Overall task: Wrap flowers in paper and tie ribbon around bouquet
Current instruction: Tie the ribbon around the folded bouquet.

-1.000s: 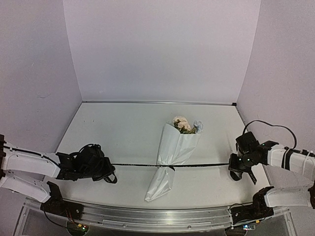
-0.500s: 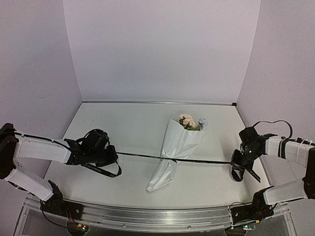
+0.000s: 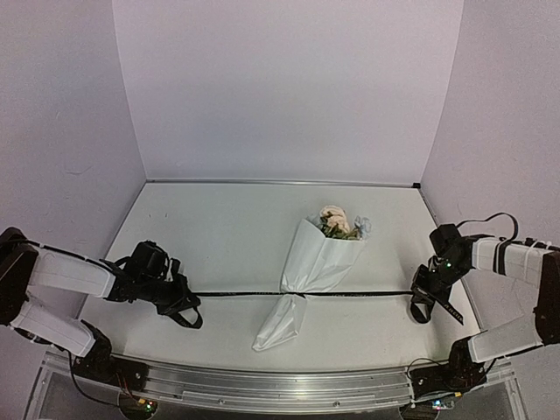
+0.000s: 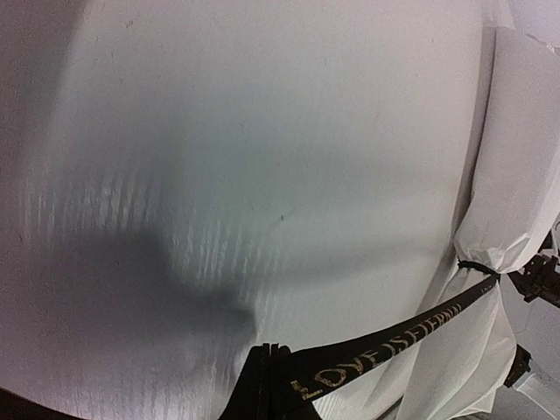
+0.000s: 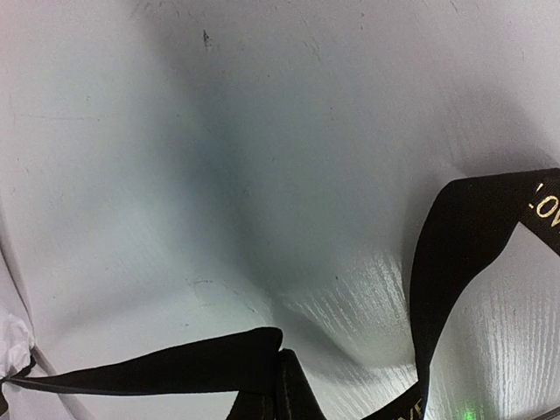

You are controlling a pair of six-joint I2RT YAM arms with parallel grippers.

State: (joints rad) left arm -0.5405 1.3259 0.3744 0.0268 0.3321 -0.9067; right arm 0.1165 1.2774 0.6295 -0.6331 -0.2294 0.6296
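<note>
Ribbon (image 3: 367, 294) lies pulled into a straight line across the counter (image 3: 219, 227), circling the pinched waist of the bouquet (image 3: 315, 261), which lies a little right of the counter's middle. White paper (image 3: 282, 325) flares out on both sides of that waist, and the flowers (image 3: 336, 222) poke from the far end. The left tool (image 3: 185, 297) has its fingers pressed together on one end of the ribbon, and the right tool (image 3: 422, 297) pinches the other end the same way. Both wrist views show the black band leaving closed fingertips, with a loose tail curling beside the right one. The step in hand looks like cinching the tie. To do it well, the arms should pull apart evenly and low, along the ribbon's own line, so the bouquet does not slide or roll to one side. The pull should be firm enough to close the loop on the paper, but stop short of tearing the thin sheet or slipping the band out of a grip.
</note>
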